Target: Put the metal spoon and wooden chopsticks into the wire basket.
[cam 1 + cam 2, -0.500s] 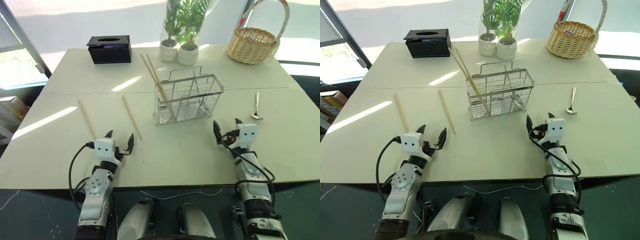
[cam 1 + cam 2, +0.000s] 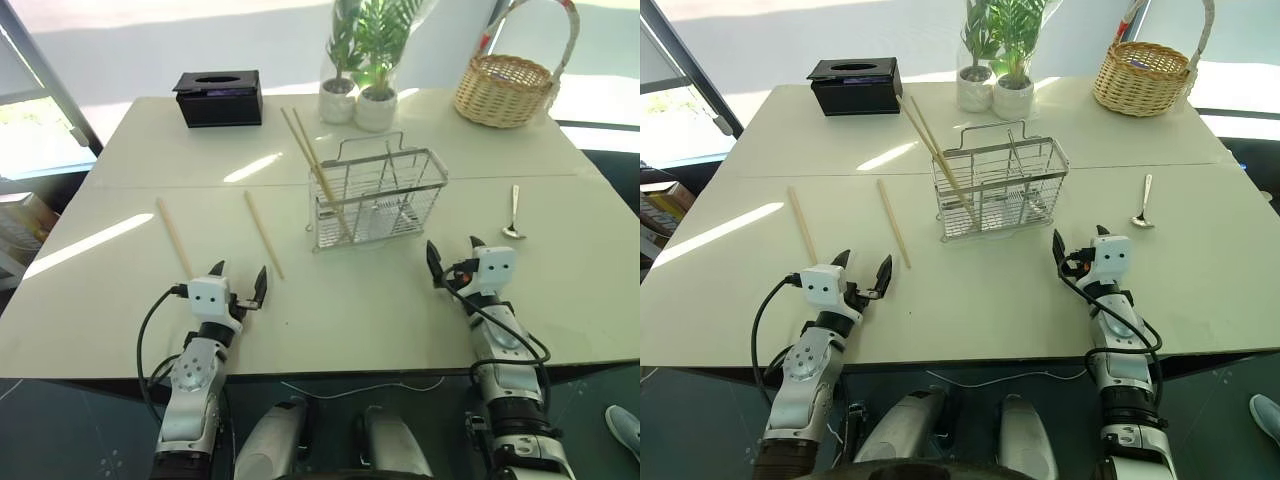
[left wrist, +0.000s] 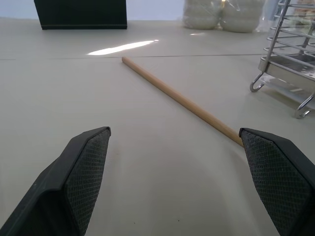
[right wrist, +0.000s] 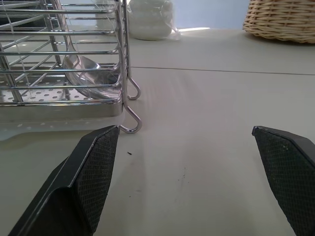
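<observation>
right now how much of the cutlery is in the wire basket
Done: two chopsticks lean in the wire basket, with a spoon bowl visible inside. In hand: nothing; left gripper and right gripper open. Left: two chopsticks and a spoon on the table.

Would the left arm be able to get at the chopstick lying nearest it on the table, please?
Probably yes: the left pincer is open, the chopstick lies flat just ahead of it, and nothing lies between them.
</observation>
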Available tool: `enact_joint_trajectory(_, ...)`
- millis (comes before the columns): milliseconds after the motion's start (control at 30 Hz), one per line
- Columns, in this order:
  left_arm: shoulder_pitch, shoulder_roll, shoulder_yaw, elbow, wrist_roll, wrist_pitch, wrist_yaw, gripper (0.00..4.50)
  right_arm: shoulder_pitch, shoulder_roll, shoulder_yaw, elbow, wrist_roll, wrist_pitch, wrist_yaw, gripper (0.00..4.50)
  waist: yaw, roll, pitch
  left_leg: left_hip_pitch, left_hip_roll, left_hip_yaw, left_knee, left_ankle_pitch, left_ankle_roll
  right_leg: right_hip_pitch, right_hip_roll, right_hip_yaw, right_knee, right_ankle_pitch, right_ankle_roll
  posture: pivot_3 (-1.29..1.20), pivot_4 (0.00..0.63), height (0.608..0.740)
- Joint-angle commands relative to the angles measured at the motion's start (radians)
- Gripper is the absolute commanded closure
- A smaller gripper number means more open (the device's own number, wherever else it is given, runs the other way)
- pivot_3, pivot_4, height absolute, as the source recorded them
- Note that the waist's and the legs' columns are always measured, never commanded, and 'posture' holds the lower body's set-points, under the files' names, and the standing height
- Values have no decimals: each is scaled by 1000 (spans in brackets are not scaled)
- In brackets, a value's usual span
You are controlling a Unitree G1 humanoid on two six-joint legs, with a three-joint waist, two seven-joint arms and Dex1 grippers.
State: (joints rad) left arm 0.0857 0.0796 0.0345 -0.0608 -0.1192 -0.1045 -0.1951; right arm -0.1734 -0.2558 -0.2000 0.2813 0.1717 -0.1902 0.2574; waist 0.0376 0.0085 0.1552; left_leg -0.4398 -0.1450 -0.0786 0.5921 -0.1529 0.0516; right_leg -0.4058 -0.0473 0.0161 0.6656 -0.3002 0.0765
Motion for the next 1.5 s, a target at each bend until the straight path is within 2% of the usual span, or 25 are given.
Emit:
enact_joint_trajectory(33,-3,12,12,-7,-3,-29,-6,89,-19,1,-5,-2,5,-9,-1,0,0,0,0,0,0,0,0,0,0,0,0,0,0,0,0,0,150,740)
enact_joint_trajectory(300,-12,40,21,-7,-12,-31,-27,89,-6,8,-1,-21,7,-2,1,0,0,0,0,0,0,0,0,0,0,0,0,0,0,0,0,0,150,740)
enact_joint_trajectory(500,-27,126,30,-96,-88,31,-135,89,-10,5,-1,-20,8,3,5,0,-1,0,0,0,0,0,-1,0,0,0,0,0,0,0,0,0,150,740)
enact_joint_trajectory(633,-44,250,-2,-224,-216,163,-315,89,-15,-6,-1,-45,18,35,19,0,-2,0,0,0,0,0,-2,0,0,-1,0,0,0,0,-1,0,150,740)
enact_joint_trajectory(833,-196,505,65,-354,-488,444,-553,89,-17,-55,-22,-157,53,160,50,0,0,1,1,0,0,0,-7,2,-3,-4,0,0,1,-2,-3,0,150,740)
enact_joint_trajectory(1000,-325,642,123,-371,-671,622,-645,89,-3,-111,-54,-270,76,325,24,0,-1,1,1,1,0,0,-13,4,-7,-6,0,1,1,-4,-7,0,150,740)
enact_joint_trajectory(1100,-385,699,134,-369,-710,685,-680,89,9,-173,-61,-351,62,494,10,0,-2,1,1,0,1,0,-14,4,-7,-7,0,1,0,-5,-8,0,150,740)
enact_joint_trajectory(1267,-455,692,133,-345,-729,719,-665,89,-38,-280,-97,-431,88,766,0,0,-1,0,2,-1,1,0,-14,5,-7,-7,0,1,-1,-5,-8,0,150,740)
enact_joint_trajectory(1400,-448,659,100,-343,-700,711,-651,89,-173,-336,-145,-401,142,986,-12,0,-7,-1,2,-1,1,0,-13,5,-7,-3,-1,0,-1,-5,-8,0,150,740)
enact_joint_trajectory(1500,-425,637,79,-345,-659,689,-647,89,-257,-366,-162,-338,159,1061,-2,0,-11,-1,3,-1,2,0,-13,5,-7,-3,-1,0,-1,-5,-8,0,150,740)
